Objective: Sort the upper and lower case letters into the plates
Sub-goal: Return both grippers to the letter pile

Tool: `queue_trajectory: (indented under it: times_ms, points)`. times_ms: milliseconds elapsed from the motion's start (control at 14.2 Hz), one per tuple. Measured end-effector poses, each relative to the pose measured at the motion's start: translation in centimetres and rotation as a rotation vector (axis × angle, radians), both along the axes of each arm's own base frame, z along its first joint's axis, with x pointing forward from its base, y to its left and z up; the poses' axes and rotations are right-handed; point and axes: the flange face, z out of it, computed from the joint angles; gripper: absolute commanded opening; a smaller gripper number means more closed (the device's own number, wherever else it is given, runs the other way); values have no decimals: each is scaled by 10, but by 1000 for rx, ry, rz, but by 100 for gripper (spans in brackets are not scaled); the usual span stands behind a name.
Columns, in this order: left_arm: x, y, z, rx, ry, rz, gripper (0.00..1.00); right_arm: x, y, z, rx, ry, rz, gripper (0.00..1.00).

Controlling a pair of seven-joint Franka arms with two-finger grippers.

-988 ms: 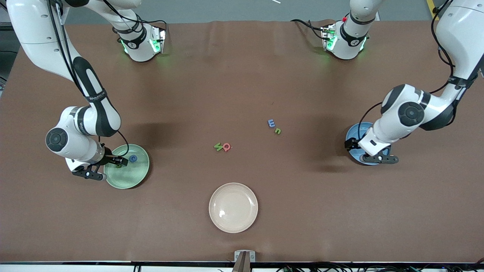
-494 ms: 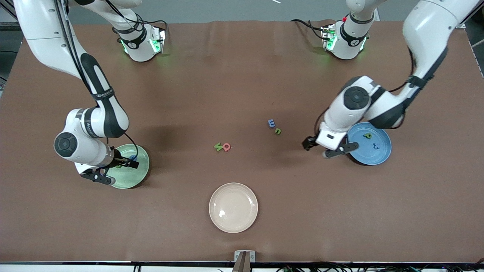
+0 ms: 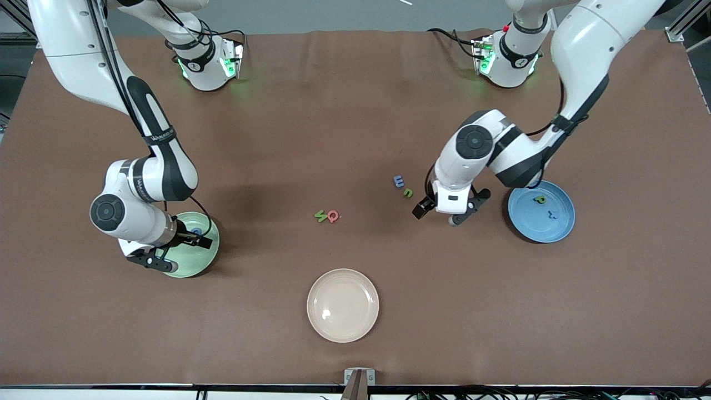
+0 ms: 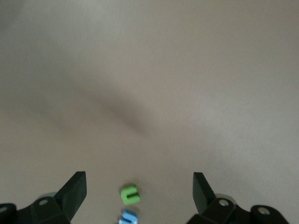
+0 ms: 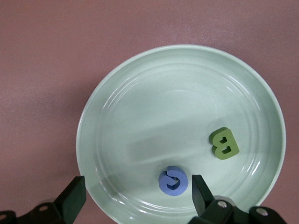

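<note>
My right gripper (image 5: pixel 138 196) hangs open and empty over the pale mint green plate (image 5: pixel 112 93), which holds a green B (image 5: pixel 224 143) and a blue letter (image 5: pixel 174 180). In the front view that gripper (image 3: pixel 175 251) covers part of the mint plate (image 3: pixel 201 261). My left gripper (image 3: pixel 441 215) is open over bare table beside a blue letter (image 3: pixel 398 180) and a green letter (image 3: pixel 408 193); its wrist view shows the green letter (image 4: pixel 130 194) and blue letter (image 4: pixel 128 217) between its fingers' line. The blue plate (image 3: pixel 561 228) holds two letters. A green letter (image 3: pixel 320 216) and a red letter (image 3: pixel 333 216) lie mid-table.
A cream-beige plate (image 3: pixel 343 305) sits nearer the front camera than the mid-table letters. The brown table (image 3: pixel 355 111) stretches between the two arm bases at the top.
The left arm swung from over the blue plate toward the blue and green letters mid-table. The right gripper opened fully over the mint plate, leaving the green B in it.
</note>
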Motion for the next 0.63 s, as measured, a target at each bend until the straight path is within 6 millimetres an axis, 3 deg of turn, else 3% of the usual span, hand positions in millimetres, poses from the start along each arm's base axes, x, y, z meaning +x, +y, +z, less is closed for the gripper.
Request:
queue_trajectory:
  times_ms: [282,635]
  points:
    - [-18,-31,-22,35,23,93,100,0,1,0,0,0,0,100]
    - [-25,-38,-51,57,66,159,100,0,0,0,-3,4,-27,100]
